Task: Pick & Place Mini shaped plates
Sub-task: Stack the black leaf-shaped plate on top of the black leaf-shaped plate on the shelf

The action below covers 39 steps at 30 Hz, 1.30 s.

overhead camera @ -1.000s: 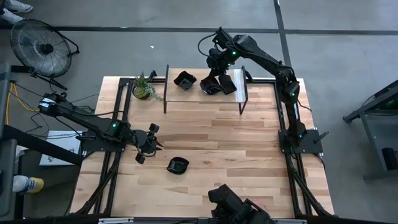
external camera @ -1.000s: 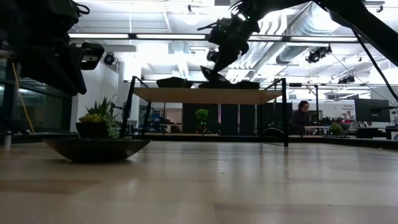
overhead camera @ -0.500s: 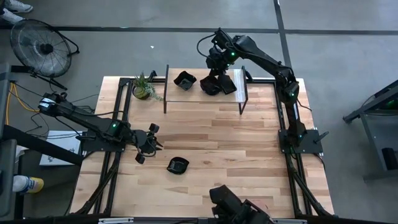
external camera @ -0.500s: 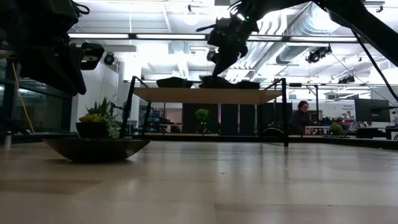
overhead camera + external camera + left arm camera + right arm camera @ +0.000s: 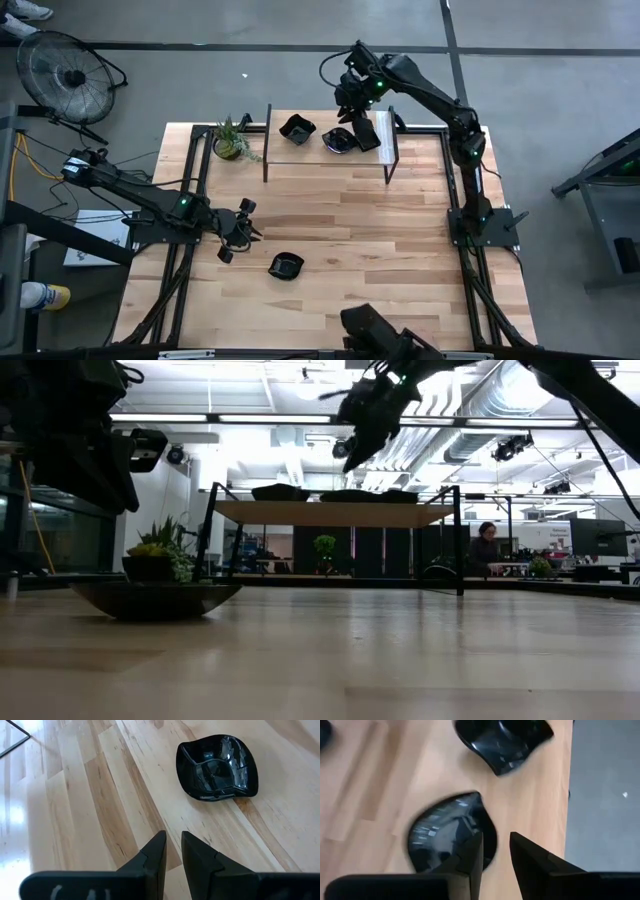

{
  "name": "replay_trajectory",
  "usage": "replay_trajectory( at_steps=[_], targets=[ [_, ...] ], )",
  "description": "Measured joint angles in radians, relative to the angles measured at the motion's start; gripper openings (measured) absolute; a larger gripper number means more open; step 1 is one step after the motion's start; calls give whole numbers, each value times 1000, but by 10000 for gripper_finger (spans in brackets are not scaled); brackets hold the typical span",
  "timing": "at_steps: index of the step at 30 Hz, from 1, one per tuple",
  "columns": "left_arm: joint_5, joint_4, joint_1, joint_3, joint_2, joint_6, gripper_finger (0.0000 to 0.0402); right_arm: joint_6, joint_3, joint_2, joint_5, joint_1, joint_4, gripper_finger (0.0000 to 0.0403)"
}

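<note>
Four small shiny black dishes show in the high view. The big pale wooden counter (image 5: pixel 340 240) carries a raised wooden shelf on thin dark legs (image 5: pixel 325 152) at its far edge. Three dishes sit on that shelf: a squarish one (image 5: pixel 297 128), a rounded one with a pointed tip (image 5: pixel 339 141) and one more (image 5: pixel 364 131) partly hidden under the right arm. The fourth, a wavy-rimmed black dish (image 5: pixel 286 266), lies alone low on the counter.

The right pincer (image 5: pixel 495 847) hangs just above the pointed dish. Its fingers are a little apart and pinch nothing, so that dish looks set down. The left pincer (image 5: pixel 173 845) waits near the lone dish, fingers a narrow gap apart, holding nothing.

A little green potted plant (image 5: pixel 231 140) stands beside the shelf.

The dishes look hard, light and slippery, and could chip if dropped. The thin raised rim seems the best place to pinch, one finger inside and one outside.
</note>
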State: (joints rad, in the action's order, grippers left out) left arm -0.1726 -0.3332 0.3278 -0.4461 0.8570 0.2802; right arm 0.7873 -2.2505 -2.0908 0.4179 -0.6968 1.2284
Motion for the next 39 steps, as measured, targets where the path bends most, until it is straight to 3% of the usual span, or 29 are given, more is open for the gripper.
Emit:
replay_trajectory(
  at_steps=[10, 23, 29, 34, 39],
  targets=[
    [55, 12, 0, 0, 29, 1, 56, -2, -1, 63, 166, 92, 82, 85],
    [67, 102, 0, 0, 108, -320, 56, 48, 26, 65, 105, 366, 196, 41],
    [31, 101, 0, 0, 135, -329, 56, 78, 186, 65, 113, 479, 162, 14],
    [6, 97, 0, 0, 137, -329, 56, 17, 386, 69, 83, 572, -37, 2],
    [-2, 95, 0, 0, 137, -300, 56, -78, 564, 70, -145, 675, -289, 2]
  ],
)
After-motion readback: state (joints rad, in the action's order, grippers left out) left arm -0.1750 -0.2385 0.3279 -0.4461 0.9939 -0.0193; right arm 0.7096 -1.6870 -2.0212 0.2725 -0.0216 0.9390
